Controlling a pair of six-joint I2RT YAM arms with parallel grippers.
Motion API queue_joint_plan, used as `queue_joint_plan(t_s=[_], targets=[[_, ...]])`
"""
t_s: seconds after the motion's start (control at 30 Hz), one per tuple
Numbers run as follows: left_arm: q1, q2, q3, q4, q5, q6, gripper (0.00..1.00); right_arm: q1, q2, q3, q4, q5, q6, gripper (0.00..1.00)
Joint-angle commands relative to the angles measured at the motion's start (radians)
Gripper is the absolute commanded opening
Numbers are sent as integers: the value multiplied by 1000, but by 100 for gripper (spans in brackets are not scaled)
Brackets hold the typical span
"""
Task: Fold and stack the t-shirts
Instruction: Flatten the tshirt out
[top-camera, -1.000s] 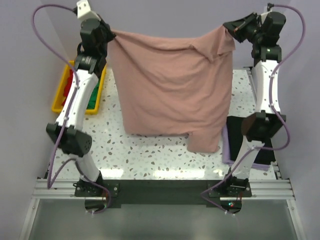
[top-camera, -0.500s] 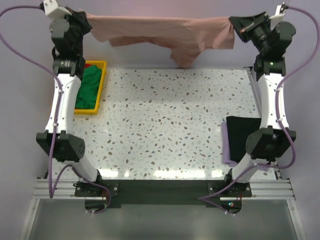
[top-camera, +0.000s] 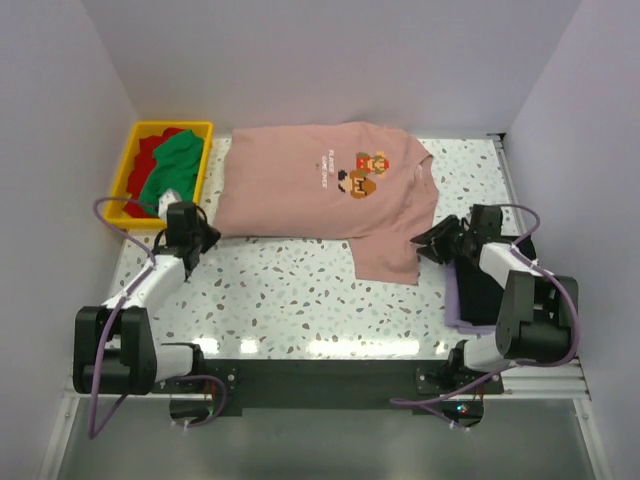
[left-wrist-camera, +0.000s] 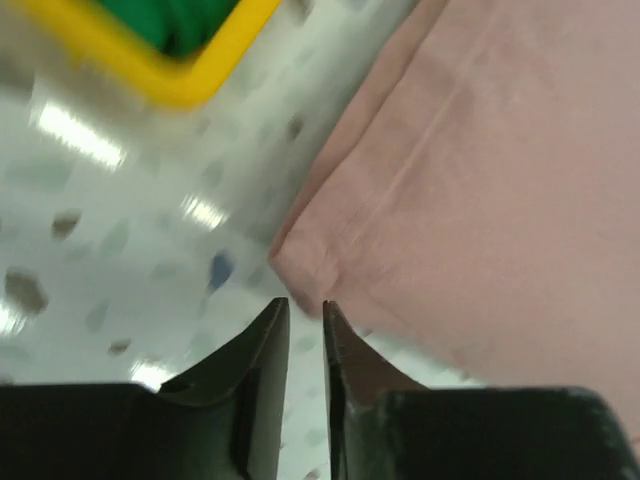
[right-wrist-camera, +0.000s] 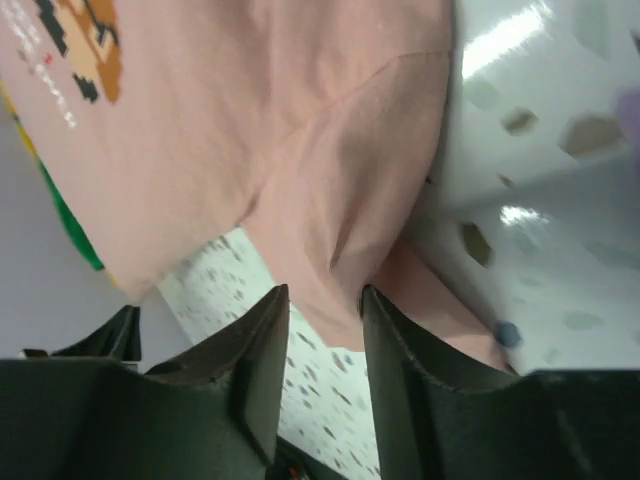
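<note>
The dusty-pink t-shirt (top-camera: 300, 190) lies spread flat on the table, its pixel-art print (top-camera: 362, 170) facing up. My left gripper (top-camera: 207, 240) is low at its near left corner. In the left wrist view the jaws (left-wrist-camera: 305, 300) stand a narrow gap apart, with nothing between them and the shirt corner (left-wrist-camera: 300, 265) just beyond the tips. My right gripper (top-camera: 422, 245) is low at the shirt's near right edge. Its jaws (right-wrist-camera: 325, 290) are apart, and pink cloth (right-wrist-camera: 250, 130) lies between and under the tips, not pinched.
A yellow bin (top-camera: 125, 160) at the back left holds a green shirt (top-camera: 175, 160) and a red shirt (top-camera: 150, 145). A folded black shirt (top-camera: 490, 285) lies on a lavender one (top-camera: 455, 305) at the right edge, under my right arm.
Both arms came down from holding the pink shirt stretched high in the air. The shirt now lies flat on the table and both grippers have let go of it.
</note>
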Motion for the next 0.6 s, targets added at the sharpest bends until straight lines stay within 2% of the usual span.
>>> queue_joint_plan(t_s=[0.0,0.03,0.13,0.23,0.47,0.57], targets=[[7,-26,-126,20,40,-151,28,-4,1,-32,-40,18,-177,44],[7,-26,-141,14,47,-159,35,-4,-5,-37,-61,28,-189,48],[9,-46,-156,-59,25,-164,46,11,-98,-67,-141,105,-240,62],[9,-87,-157,-110,-19,-167,55,14,-229,-102,-230,190,-271,66],[7,-103,-150,-159,21,-179,55,51,-425,-170,-351,272,-260,67],[6,-95,-150,-161,43,-162,50,79,-442,-173,-363,299,-248,66]])
